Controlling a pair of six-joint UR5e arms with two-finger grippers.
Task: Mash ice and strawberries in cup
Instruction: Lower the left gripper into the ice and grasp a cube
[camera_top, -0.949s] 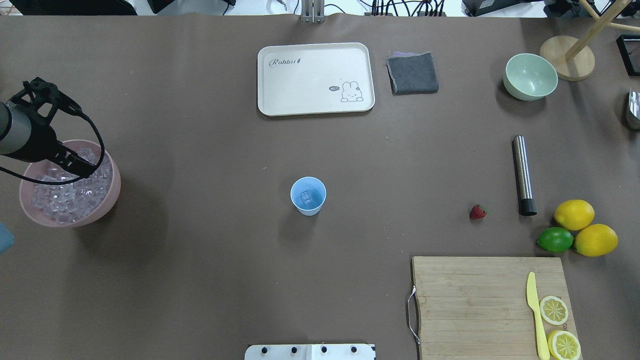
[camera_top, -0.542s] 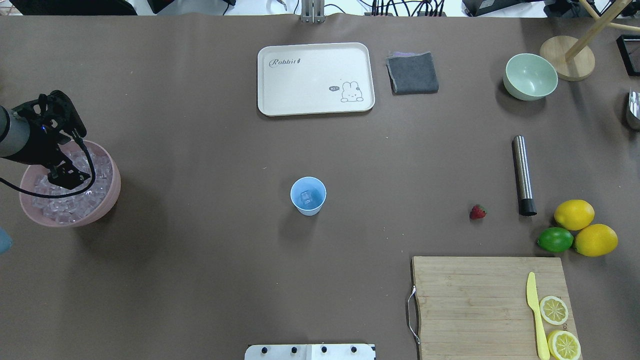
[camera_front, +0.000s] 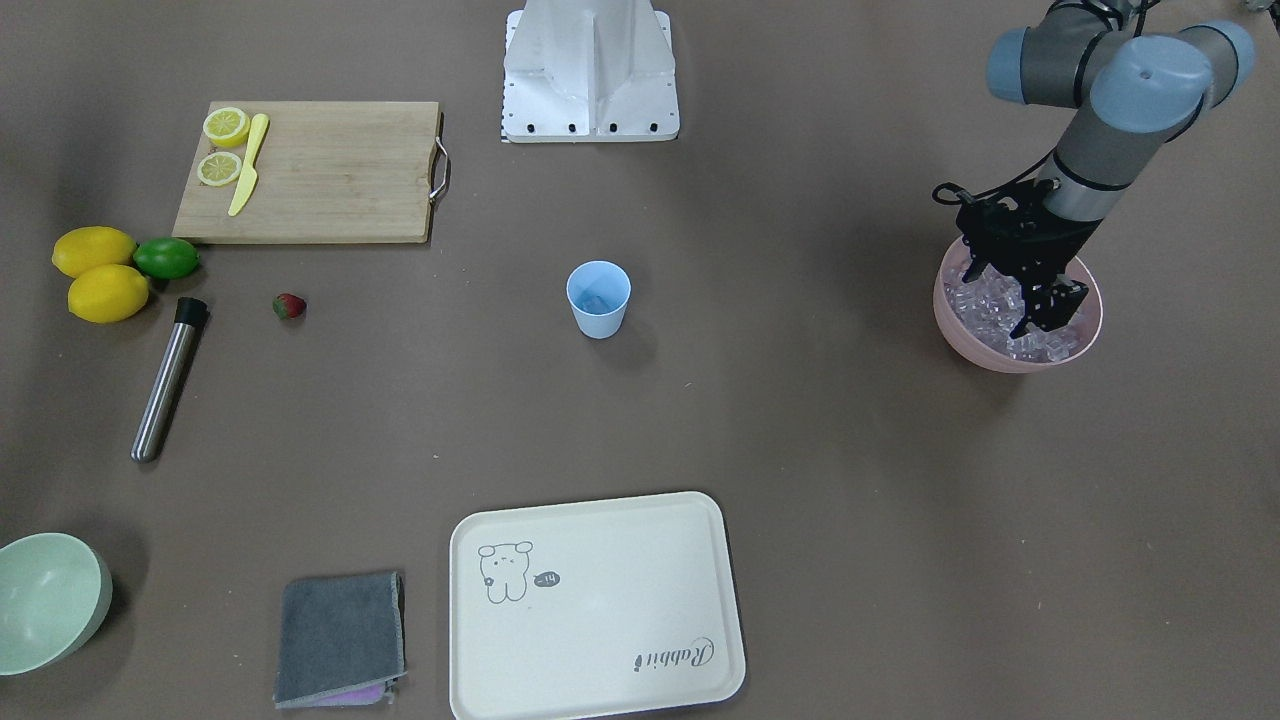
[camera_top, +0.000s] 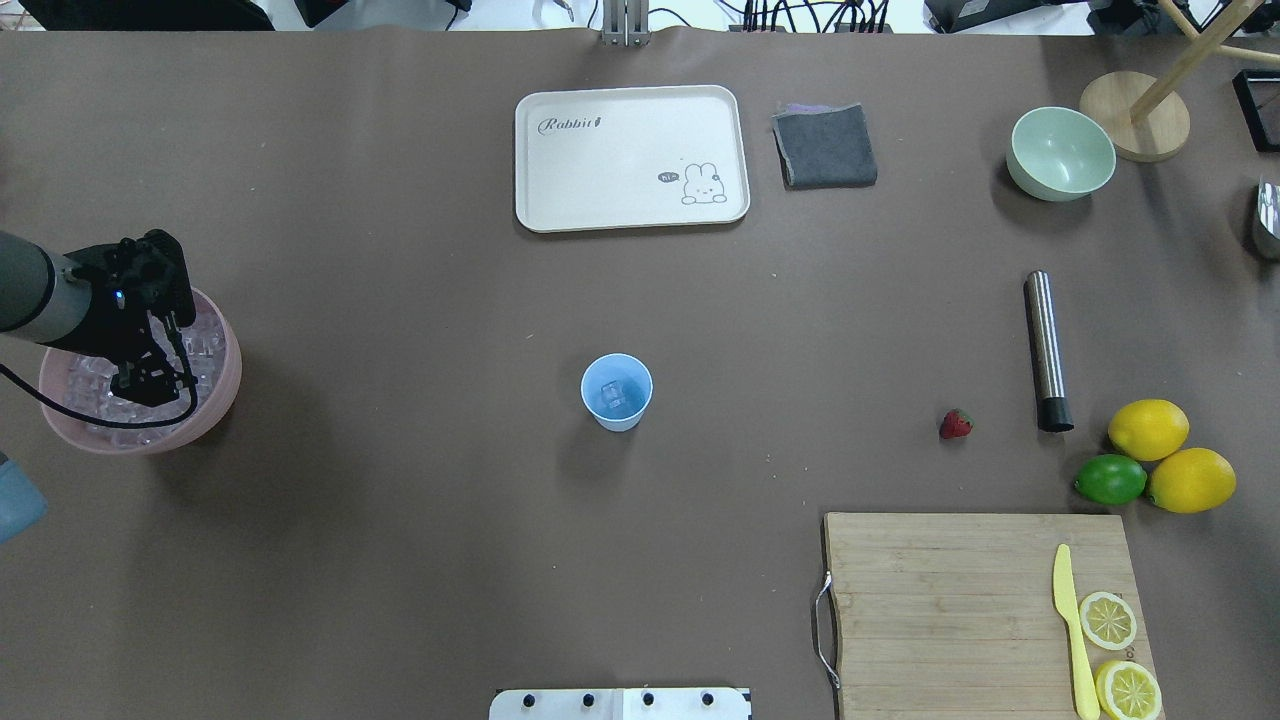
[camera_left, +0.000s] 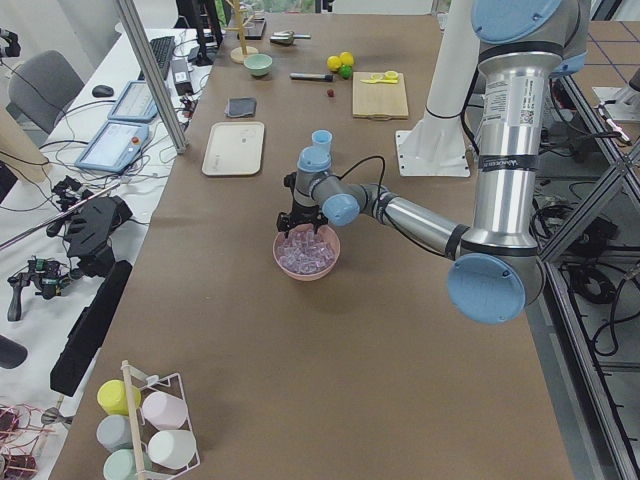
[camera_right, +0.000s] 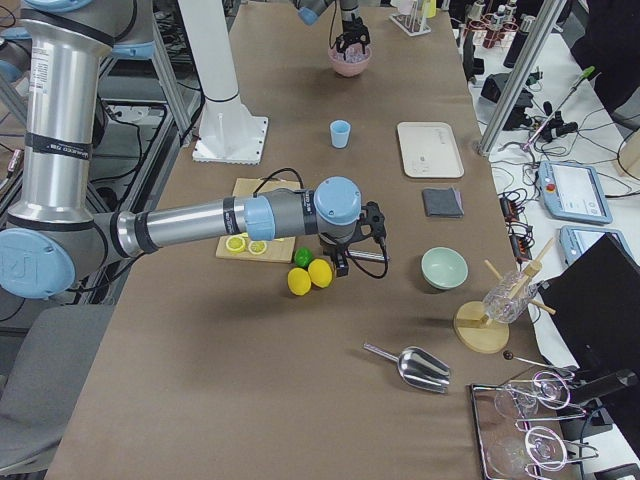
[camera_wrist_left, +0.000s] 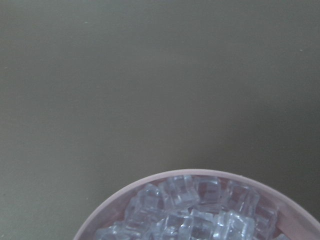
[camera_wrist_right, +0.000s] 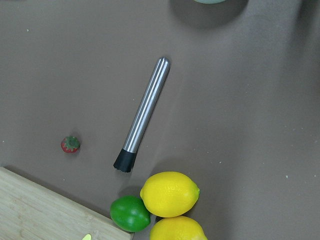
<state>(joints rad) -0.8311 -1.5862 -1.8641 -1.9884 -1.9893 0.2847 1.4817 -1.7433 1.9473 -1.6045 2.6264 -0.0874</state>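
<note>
The light-blue cup (camera_top: 616, 392) stands mid-table with one clear ice cube (camera_top: 613, 397) inside; it also shows in the front view (camera_front: 598, 298). More ice (camera_front: 988, 300) fills the pink bowl (camera_top: 226, 385) at the table's left end. My left gripper (camera_front: 1018, 295) points down into that bowl, fingers spread above the cubes, open; it also shows from overhead (camera_top: 145, 385). The red strawberry (camera_top: 955, 424) lies on the table to the right, also in the right wrist view (camera_wrist_right: 70, 144). My right gripper (camera_right: 340, 255) hovers over the lemons; it is open.
A steel muddler (camera_top: 1047, 350) lies beside the strawberry. Two lemons (camera_top: 1148, 429) and a lime (camera_top: 1110, 479) sit near the cutting board (camera_top: 950, 600) with a yellow knife (camera_top: 1070, 625). A cream tray (camera_top: 630, 157), grey cloth (camera_top: 825, 146) and green bowl (camera_top: 1060, 153) lie at the far side.
My left gripper has swung from a slanted pose over the pink bowl to pointing down and has lowered toward the ice. Everything else is unmoved.
</note>
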